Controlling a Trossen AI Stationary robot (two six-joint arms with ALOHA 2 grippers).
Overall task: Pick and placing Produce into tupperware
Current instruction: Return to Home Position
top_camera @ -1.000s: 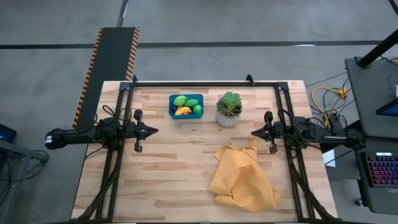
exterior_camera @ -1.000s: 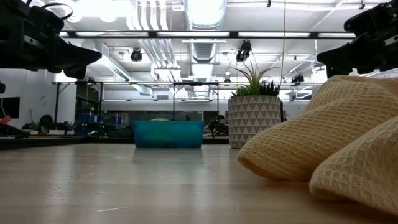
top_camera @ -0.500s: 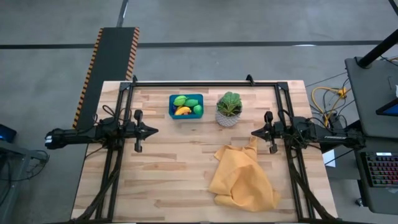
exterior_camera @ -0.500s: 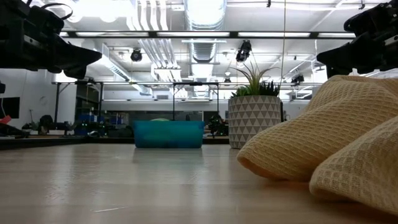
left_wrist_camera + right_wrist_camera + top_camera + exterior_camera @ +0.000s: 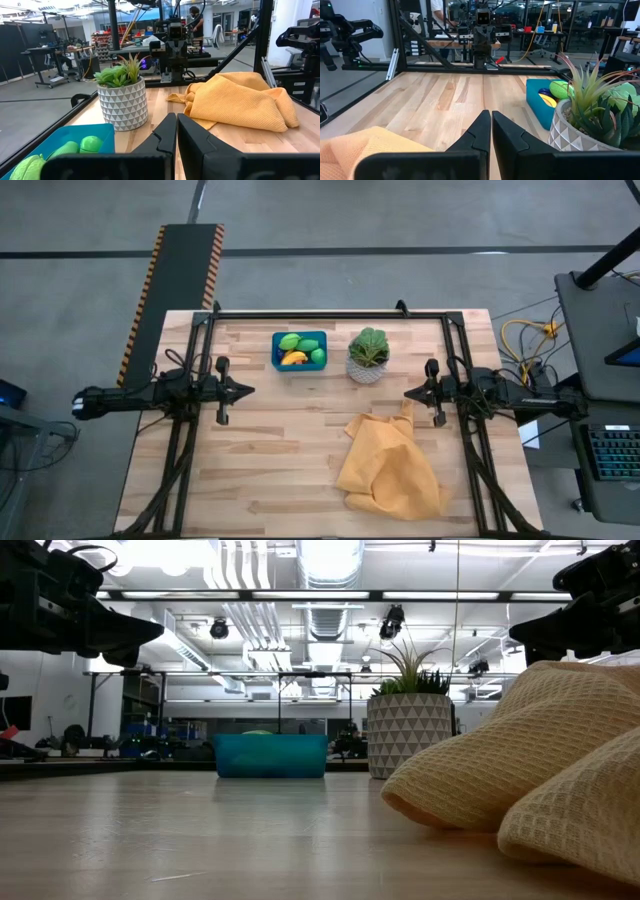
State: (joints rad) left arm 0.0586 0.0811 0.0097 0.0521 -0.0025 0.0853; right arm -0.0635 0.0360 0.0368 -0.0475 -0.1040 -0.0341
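At table height, the walls of the tupperware hide nearly all the produce; from my right wrist, the plant pot covers part of it.

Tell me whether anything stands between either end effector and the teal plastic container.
Left end effector: nothing visible lies between it and the teal rectangular plastic container. Right end effector: the leafy green plant in its white patterned pot stands beside the container on that side, partly across the straight line to it.
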